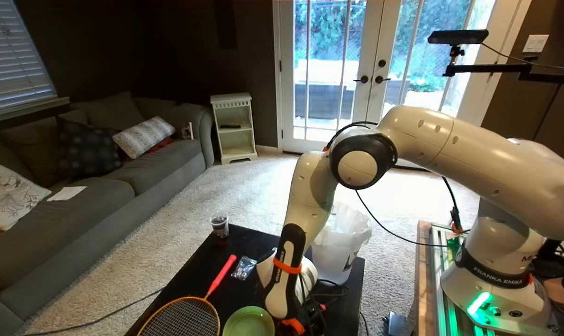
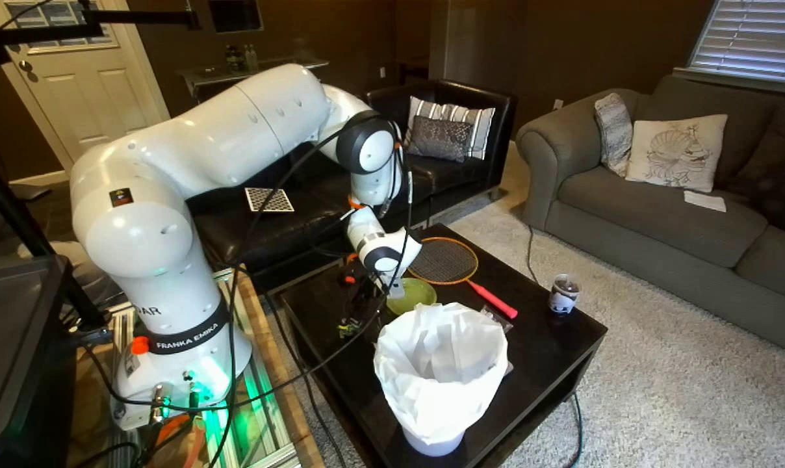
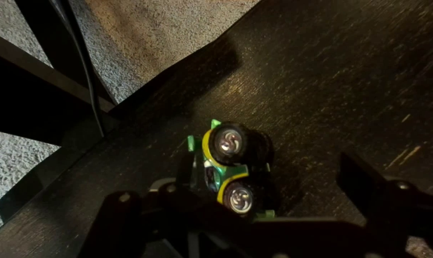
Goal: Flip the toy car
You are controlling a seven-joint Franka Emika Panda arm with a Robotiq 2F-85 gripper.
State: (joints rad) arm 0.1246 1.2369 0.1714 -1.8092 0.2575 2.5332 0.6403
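We see the toy car on the dark table, near the edge which faces the arm's base. It lies on its side, so that in the wrist view 2 of its wheels look up at us. The gripper is over it, and its fingers stand wide apart. The car is between them, much closer to 1 finger than to the opposite; whether this finger touches it, we cannot tell. In both exterior views we find a green bowl just beside the head of the racket, whose red handle points toward an end edge. Near a corner of this edge stands a cup, and near its other corner a white-lined bin.
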